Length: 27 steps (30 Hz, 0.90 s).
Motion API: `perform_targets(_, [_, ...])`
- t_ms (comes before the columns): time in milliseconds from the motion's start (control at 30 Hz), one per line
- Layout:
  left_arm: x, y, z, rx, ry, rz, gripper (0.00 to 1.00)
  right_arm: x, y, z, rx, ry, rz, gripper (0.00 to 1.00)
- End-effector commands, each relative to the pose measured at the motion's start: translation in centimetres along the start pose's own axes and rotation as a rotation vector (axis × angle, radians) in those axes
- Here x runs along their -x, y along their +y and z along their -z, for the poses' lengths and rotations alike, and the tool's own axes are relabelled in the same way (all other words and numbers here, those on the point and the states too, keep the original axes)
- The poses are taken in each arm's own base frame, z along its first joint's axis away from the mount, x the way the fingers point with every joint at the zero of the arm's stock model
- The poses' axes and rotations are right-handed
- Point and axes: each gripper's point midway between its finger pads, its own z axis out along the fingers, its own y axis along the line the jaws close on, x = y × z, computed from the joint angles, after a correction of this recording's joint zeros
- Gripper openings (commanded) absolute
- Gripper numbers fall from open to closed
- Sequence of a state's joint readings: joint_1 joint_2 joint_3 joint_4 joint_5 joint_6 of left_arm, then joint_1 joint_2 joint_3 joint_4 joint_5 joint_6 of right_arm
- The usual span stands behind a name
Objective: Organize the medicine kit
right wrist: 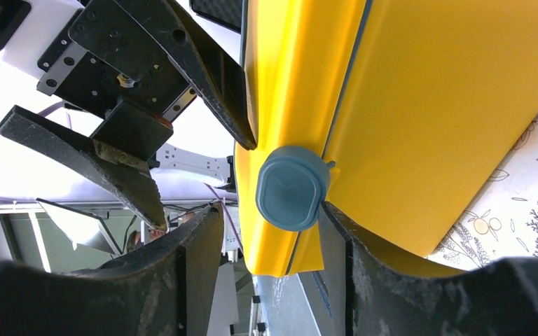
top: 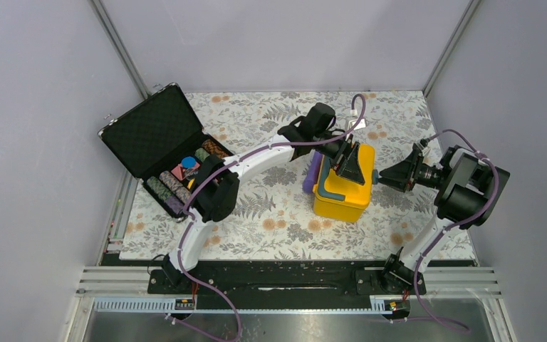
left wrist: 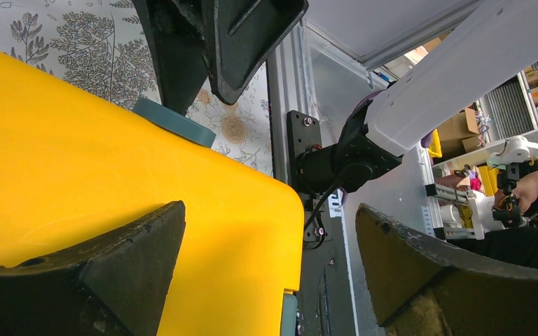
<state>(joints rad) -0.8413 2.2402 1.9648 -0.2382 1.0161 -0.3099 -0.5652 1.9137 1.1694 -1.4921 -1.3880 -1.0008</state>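
Note:
The yellow medicine kit (top: 340,196) stands on the floral mat with its lid down. Its teal latch (top: 375,176) faces right. My left gripper (top: 349,167) is open just above the lid. In the left wrist view (left wrist: 270,273) one finger (left wrist: 112,280) lies over the yellow lid (left wrist: 77,175) and the other is past the lid's edge. My right gripper (top: 393,174) is open at the kit's right side. In the right wrist view (right wrist: 270,241) the teal latch (right wrist: 291,187) sits just beyond its two fingertips, between them.
An open black hard case (top: 178,157) with colourful rolls stands at the back left. A purple object (top: 313,171) lies against the kit's left side. Grey walls enclose the mat (top: 271,214) on three sides.

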Motion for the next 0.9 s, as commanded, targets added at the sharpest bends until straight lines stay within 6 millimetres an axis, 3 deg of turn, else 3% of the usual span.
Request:
perform_targets(0, [-5.5,5.9,-0.6,0.172,0.098,0.177,0.93,-0.5,2.5,-0.2,0.042,0.014,-0.186,0.57])
perform_targets(467, [-5.6,5.9,-0.6,0.173,0.098,0.178,0.93,-0.3,1.8,-2.3,0.052,0.099,-0.179,0.52])
perform_targets(600, [-5.6,5.9,-0.5,0.178,0.099,0.176,0.93,-0.1,1.5,-2.4,0.050,0.107,-0.189,0.43])
perform_targets(867, [-5.9,5.9,-0.4,0.179,0.104,0.178,0.93,0.0,0.1,-2.4,0.042,0.134,-0.215,0.39])
